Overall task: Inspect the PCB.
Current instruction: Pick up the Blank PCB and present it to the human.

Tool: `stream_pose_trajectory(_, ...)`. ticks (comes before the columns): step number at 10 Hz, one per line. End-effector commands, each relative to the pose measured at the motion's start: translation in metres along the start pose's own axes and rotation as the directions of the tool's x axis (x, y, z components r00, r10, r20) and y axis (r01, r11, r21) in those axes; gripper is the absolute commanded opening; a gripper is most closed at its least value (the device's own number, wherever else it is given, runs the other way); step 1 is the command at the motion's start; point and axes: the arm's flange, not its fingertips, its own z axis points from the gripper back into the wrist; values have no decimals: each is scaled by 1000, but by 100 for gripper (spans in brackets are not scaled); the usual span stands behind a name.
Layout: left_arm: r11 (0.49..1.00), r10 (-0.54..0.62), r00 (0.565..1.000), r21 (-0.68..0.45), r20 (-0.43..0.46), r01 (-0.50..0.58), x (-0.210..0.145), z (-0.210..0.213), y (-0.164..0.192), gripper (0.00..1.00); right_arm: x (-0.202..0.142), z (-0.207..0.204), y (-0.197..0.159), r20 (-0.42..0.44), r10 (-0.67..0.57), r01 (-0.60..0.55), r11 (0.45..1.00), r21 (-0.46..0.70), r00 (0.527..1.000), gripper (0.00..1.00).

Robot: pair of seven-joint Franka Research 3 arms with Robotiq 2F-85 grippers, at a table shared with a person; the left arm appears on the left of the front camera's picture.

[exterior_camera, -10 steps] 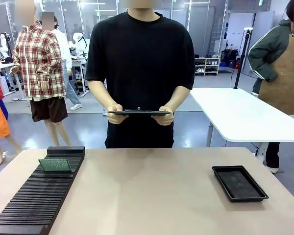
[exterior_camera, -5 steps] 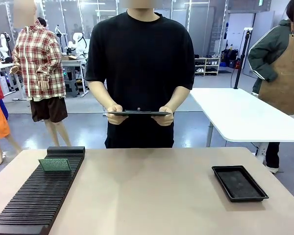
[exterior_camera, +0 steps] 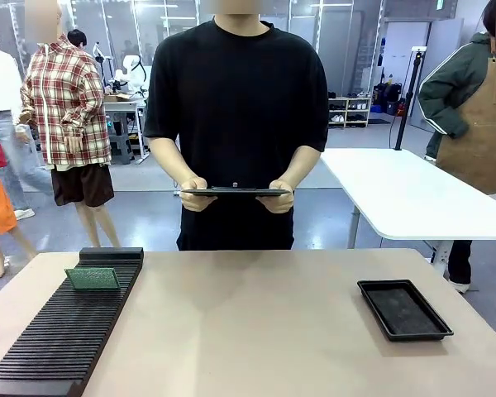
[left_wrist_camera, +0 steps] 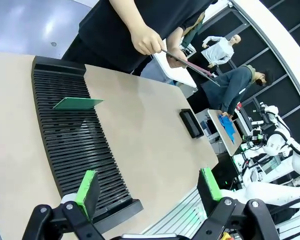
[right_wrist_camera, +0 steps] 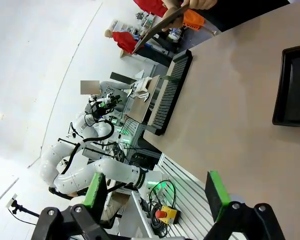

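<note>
The PCB (exterior_camera: 92,279) is sitting untouched in the rack (exterior_camera: 62,335), with the left tool (left_wrist_camera: 149,184) and right tool (right_wrist_camera: 155,190) hanging released, so inspection is seemingly not starting yet.

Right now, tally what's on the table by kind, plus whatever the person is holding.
Green PCB: 1
Black slotted rack: 1
Black tray: 1
Dark clipboard, held by the person: 1
Total: 4

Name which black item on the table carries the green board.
The long slotted rack on the robot's left, PCB near its far end; the shallow tray has none.
</note>
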Motion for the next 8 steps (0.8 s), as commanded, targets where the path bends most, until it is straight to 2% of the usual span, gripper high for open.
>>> stream_pose_trajectory(1, 1000, -13, 1000, -18, 7, 13, 1, 0, 1, 100, 1, 0, 0, 5, 4, -4, 1000, 9, 1000, 100)
stream_pose_trajectory(3, 1000, 0, 1000, 0, -1, 0, 0, 0, 0, 100, 1, 0, 0, 5, 4, -4, 1000, 9, 1000, 100)
stream_pose_trajectory(4, 966, -207, 976, 143, -67, 215, 15, 0, -23, 100, 1, 0, 0, 5, 4, -4, 1000, 9, 1000, 100)
stream_pose_trajectory(5, 887, -357, 916, 239, -185, 394, 33, -10, -42, 100, 1, 0, 0, 5, 4, -4, 1000, 9, 1000, 100)
stream_pose_trajectory(6, 819, -442, 854, 264, -275, 509, 50, -24, -52, 100, 1, 0, 0, 5, 4, -4, 1000, 9, 1000, 100)
stream_pose_trajectory(7, 731, -530, 758, 249, -380, 636, 64, -41, -59, 100, 1, 0, 0, 5, 4, -4, 1000, 9, 1000, 100)
stream_pose_trajectory(8, 590, -585, 615, 242, -529, 770, 78, -63, -60, 100, 1, 0, 0, 5, 4, -4, 1000, 9, 1000, 100)
